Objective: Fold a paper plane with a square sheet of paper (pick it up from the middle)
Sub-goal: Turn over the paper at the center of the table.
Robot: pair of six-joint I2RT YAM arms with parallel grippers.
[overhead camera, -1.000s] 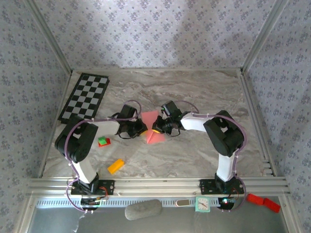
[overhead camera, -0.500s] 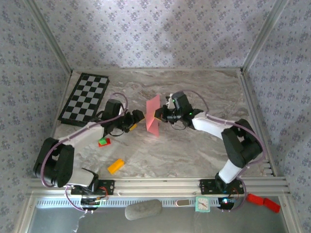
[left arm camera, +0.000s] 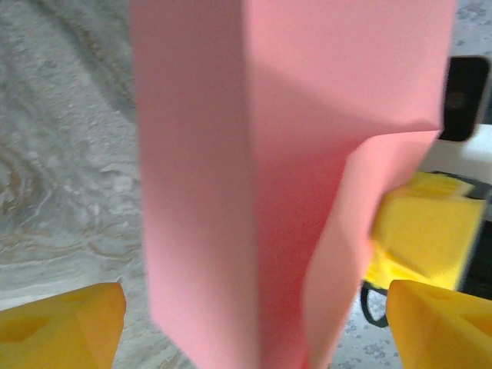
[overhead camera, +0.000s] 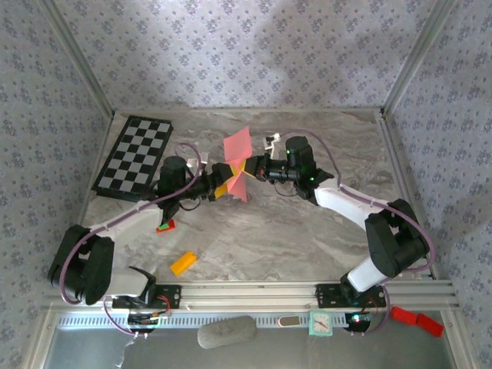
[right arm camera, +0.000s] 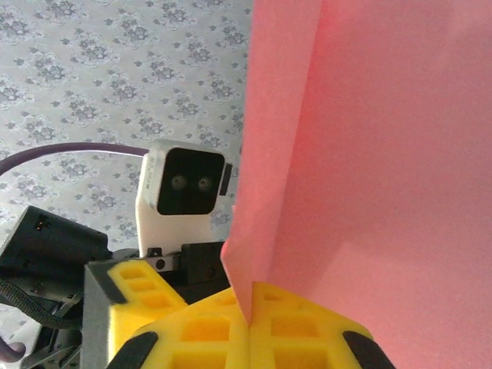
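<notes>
Chessboard [overhead camera: 134,154], orange block [overhead camera: 183,263] well aside overhead; close up, right gripper [right arm camera: 250,323] pinches square sheet of paper [right arm camera: 369,154], left gripper [left arm camera: 254,307] spread around it

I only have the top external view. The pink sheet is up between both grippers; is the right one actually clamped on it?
Observer: Yes; the right wrist view shows the right gripper shut on the edge of the sheet.
Operator: And the left?
Observer: The left wrist view shows the left gripper open, jaws spread either side of the sheet.
Operator: Any fold yet?
Observer: The left wrist view shows one crease running lengthwise down it.
</notes>
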